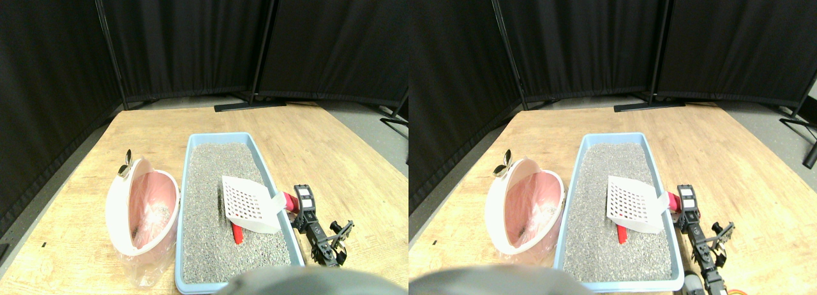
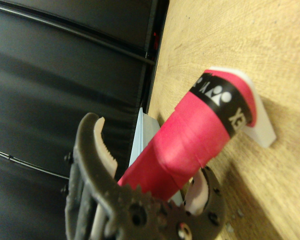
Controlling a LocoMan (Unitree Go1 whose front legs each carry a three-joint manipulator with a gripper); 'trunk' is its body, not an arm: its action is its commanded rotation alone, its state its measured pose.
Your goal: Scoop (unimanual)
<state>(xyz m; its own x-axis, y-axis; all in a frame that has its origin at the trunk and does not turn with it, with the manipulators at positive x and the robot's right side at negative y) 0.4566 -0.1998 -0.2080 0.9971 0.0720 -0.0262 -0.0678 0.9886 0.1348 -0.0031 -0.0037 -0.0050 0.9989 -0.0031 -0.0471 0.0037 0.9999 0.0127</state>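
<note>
A white slotted scoop hangs tilted just above the grey litter in the light-blue tray, over its right half. The scoop's red wrapped handle points right over the tray's rim. My right gripper is shut on that handle. In the wrist view the red handle runs between the two jaws of the gripper, and a white corner of the scoop shows past the handle's end. A small red piece lies on the litter below the scoop's near edge.
A white oval bin lined with a pink bag stands left of the tray, its mouth tilted toward it, with a little grey litter inside. All rest on a wooden tabletop. Black curtain panels close off the back and left.
</note>
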